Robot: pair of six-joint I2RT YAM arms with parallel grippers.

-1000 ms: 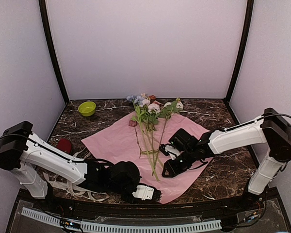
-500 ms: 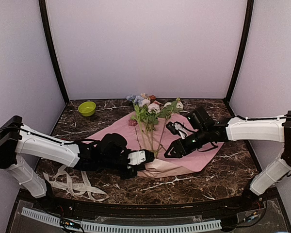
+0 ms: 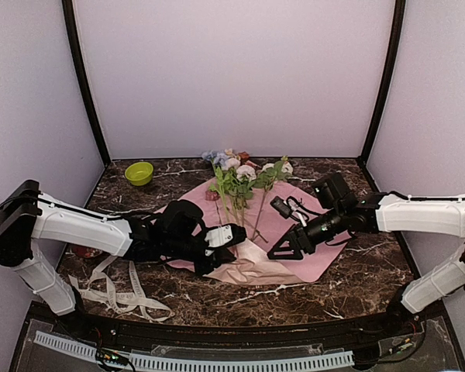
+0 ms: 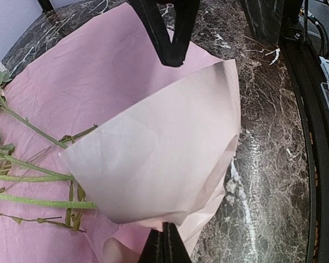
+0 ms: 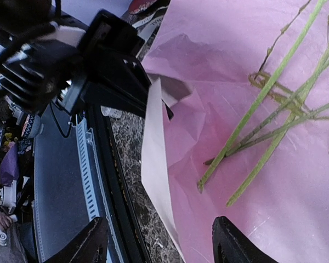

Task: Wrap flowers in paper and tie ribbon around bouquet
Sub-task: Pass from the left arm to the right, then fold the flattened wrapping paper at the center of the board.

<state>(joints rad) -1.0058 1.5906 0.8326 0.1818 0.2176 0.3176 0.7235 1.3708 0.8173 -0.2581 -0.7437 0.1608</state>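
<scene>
Jaws of the left gripper (image 3: 223,235) are pressed together on the near corner of the paper (image 3: 314,260), lifting it over the cut ends of the flowers (image 3: 240,186), whose stems run near to far. The right gripper (image 3: 285,249) hangs just right of the stems.

Left wrist view: the raised paper (image 4: 164,148) hides the stem ends, and the stems lead off to the left.

Right wrist view: the fingers stand spread and empty. The stems lie ahead, and the fold sits nearer the left arm.

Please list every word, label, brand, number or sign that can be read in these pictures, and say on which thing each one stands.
No text can be read in any view.
ribbon: any print on it is too small and blurred to read.
paper: plain pink, no print visible.
green bowl: no label visible.
</scene>
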